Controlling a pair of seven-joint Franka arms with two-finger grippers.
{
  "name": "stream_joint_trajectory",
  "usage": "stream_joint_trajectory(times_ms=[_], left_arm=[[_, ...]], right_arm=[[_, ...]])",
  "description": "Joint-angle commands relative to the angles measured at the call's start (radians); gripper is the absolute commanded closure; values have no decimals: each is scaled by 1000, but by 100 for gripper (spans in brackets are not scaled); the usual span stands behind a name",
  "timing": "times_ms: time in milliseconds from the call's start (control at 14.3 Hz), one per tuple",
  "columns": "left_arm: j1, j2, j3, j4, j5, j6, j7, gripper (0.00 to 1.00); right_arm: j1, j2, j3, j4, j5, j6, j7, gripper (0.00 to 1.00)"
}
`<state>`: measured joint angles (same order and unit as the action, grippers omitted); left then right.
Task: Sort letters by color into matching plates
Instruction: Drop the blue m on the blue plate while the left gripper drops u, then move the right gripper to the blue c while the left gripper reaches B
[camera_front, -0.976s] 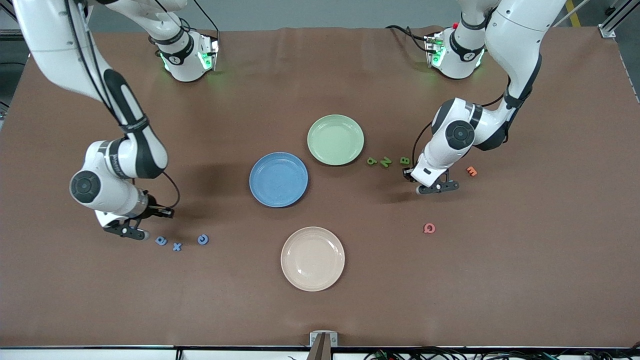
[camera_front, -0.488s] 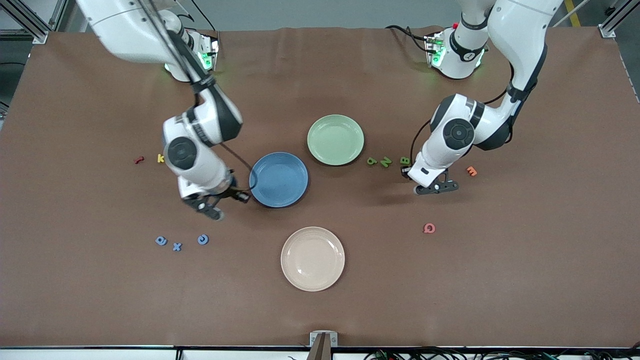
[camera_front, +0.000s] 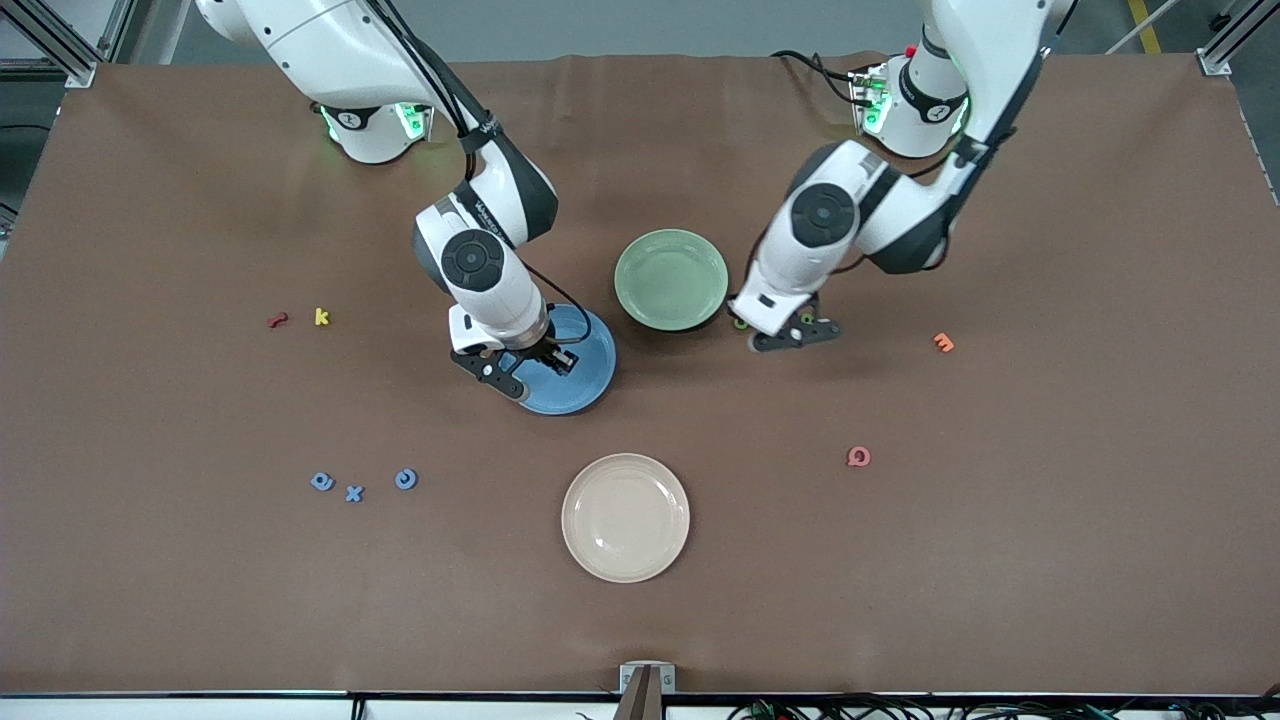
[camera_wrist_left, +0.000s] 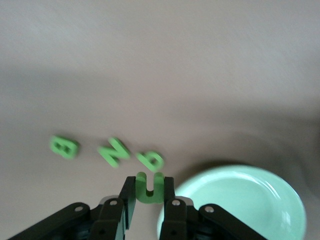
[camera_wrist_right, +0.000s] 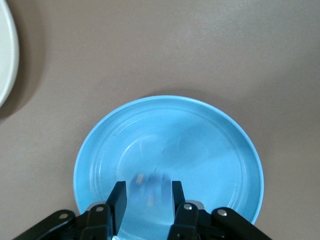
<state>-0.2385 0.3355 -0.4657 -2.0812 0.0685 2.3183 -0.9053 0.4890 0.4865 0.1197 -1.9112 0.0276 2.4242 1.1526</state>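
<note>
Blue plate (camera_front: 585, 365) sits directly under your right hand (camera_front: 520, 370), letting go of a blurred blue letter (camera_wrist_right: 150, 192), while your left hand (camera_front: 795, 335), pinching a green U (camera_wrist_left: 149, 187), hangs just beside the green plate (camera_front: 670, 278), toward the left arm's end of the table (camera_front: 1050, 500).

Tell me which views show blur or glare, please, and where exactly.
Right wrist view: the blue letter between the jaws is smeared by motion; the blue plate stays sharp. Left wrist view: the three loose green letters are soft, and the green plate carries a bright glare streak. Front view: soft shadows lie under both arms, everything sharp.
</note>
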Motion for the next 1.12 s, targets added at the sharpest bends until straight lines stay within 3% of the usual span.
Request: stream_joint_trajectory(times_ms=[0, 139, 209, 418, 558, 697, 837, 976, 1046], left_arm=[[-89, 26, 1, 10, 5, -17, -81, 77], [-133, 46, 2, -3, 11, -8, -119, 77], [-154, 65, 2, -3, 16, -5, -136, 77], [-195, 97, 4, 0, 19, -4, -172, 77], [-225, 123, 9, 0, 20, 19, -190, 77], [-240, 145, 10, 0, 51, 35, -217, 76], [-242, 161, 9, 3, 83, 45, -247, 75], [-240, 171, 10, 4, 94, 61, -256, 67], [-239, 169, 9, 4, 96, 61, -256, 52]], right_arm=[[-9, 1, -6, -2, 0, 9, 7, 60], [-15, 4, -8, 3, 0, 10, 3, 59], [-16, 6, -9, 4, 0, 9, -1, 52], [-68, 4, -14, 18, -3, -4, -101, 47], [-148, 4, -14, 21, -3, -4, -239, 22], [-232, 9, -14, 37, -3, -4, -389, 19], [-314, 21, -14, 43, -3, -4, -528, 7], [-375, 27, -15, 47, -3, -7, -638, 3], [-398, 30, -15, 47, -8, -7, -683, 3]])
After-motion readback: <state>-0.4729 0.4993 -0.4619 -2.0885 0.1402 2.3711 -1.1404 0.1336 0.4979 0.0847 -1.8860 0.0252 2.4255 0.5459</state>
